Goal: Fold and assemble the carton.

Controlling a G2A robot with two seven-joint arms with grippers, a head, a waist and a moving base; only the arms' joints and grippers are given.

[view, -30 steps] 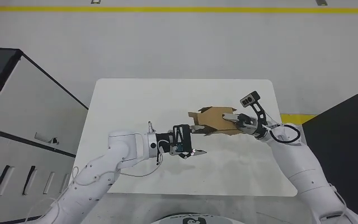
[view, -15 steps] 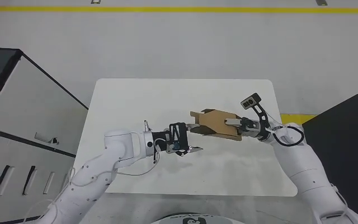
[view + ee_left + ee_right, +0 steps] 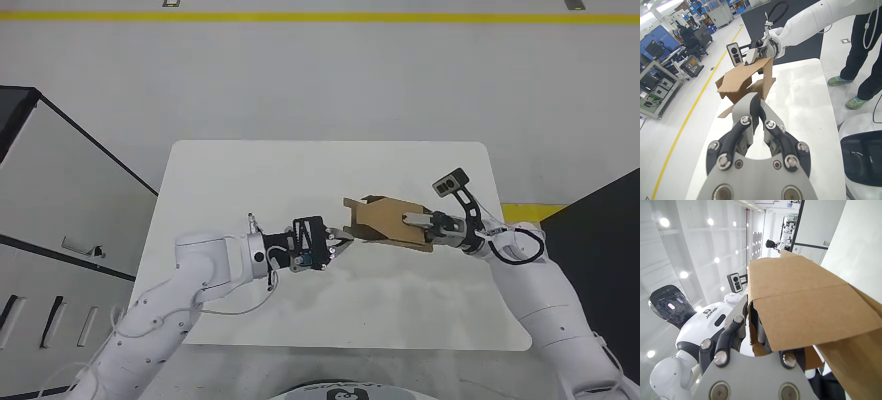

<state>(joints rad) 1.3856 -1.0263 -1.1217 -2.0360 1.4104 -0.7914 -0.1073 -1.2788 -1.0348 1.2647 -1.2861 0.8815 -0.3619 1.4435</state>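
One carton (image 3: pixel 388 221), one table (image 3: pixel 250 180), two claws: left claw (image 3: pixel 343 238), right claw (image 3: pixel 408 216).

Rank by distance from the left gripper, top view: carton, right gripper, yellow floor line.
From the left gripper:
1. carton, at its fingertips.
2. right gripper, on the carton's far end.
3. yellow floor line, far off along the top edge.

The white, round-cornered table (image 3: pixel 230 180) sits mid-frame in the top view on a pale grey floor (image 3: pixel 320 80); whether the lowest flap of the carton (image 3: pixel 385 222) touches it cannot be told.
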